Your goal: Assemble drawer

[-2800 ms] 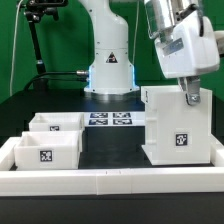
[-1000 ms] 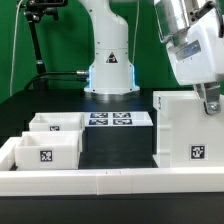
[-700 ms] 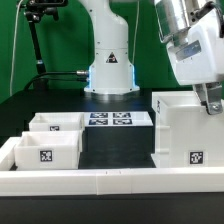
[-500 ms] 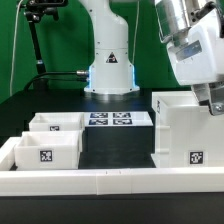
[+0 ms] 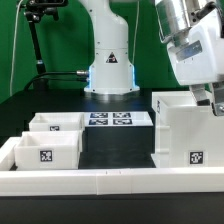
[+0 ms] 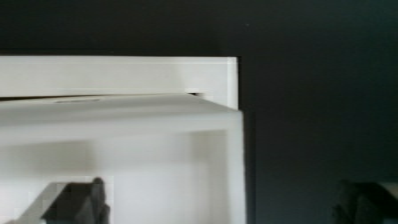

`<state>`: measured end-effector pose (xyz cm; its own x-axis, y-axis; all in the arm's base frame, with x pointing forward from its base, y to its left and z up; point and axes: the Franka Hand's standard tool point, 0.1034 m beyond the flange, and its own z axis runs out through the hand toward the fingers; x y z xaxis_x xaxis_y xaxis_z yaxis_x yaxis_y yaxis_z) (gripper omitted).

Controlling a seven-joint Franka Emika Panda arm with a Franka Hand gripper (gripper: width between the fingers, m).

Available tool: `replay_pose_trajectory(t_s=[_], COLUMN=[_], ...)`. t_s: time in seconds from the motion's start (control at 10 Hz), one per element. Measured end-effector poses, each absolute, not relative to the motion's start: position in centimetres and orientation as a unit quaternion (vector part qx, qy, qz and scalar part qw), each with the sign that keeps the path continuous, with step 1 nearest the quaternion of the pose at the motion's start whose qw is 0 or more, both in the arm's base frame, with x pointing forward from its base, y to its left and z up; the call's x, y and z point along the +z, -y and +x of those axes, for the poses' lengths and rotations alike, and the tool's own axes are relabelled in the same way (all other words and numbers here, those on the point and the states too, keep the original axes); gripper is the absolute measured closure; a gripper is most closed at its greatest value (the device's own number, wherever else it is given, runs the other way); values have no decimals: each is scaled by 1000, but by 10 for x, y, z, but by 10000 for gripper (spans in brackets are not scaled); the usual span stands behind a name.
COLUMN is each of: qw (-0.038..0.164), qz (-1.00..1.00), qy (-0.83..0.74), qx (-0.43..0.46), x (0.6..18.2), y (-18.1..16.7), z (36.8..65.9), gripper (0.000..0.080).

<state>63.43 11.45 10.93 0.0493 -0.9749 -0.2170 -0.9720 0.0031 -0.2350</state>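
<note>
The pincer [image 6: 222,205] stands wide, its two dark fingertips [image 6: 71,205] far apart with nothing held. One fingertip lies over the tall boxy white plastic casing [image 5: 185,130], the other past its edge over the black table [image 5: 115,148]. In the exterior view the pincer hangs at the casing's top front edge, far to that view's right; whether it touches cannot be told.

Nearest runs the low white rim wall [image 5: 110,181]. Just behind it, at the exterior view's left, sits the small white front tray [image 5: 45,150], its square black-and-white tag facing forward. The casing stands upright at the right, with a tag low on its front. Bare table lies open between them.

The white rear tray [image 5: 57,122] stands just behind the front one. Farther back the flat white marker board [image 5: 120,119] lies before the arm's white base [image 5: 110,60]. The white wrist [image 5: 190,45] leans down over the casing.
</note>
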Motion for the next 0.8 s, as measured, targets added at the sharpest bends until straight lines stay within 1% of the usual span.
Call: replay_pose_trajectory(t_s=[0.1, 0.2, 0.4, 0.5, 0.7, 0.8], qw=[164, 167, 165, 167, 164, 155], qz=[-734, -758, -807, -805, -820, -855], qy=[-659, -630, -565, -568, -547, -492], qx=[-10, -21, -38, -41, -44, -47], x=[118, 131, 146, 154, 150, 149], y=[-112, -105, -87, -83, -84, -82], z=[633, 628, 618, 614, 613, 611], gripper=[151, 151, 151, 151, 151, 151])
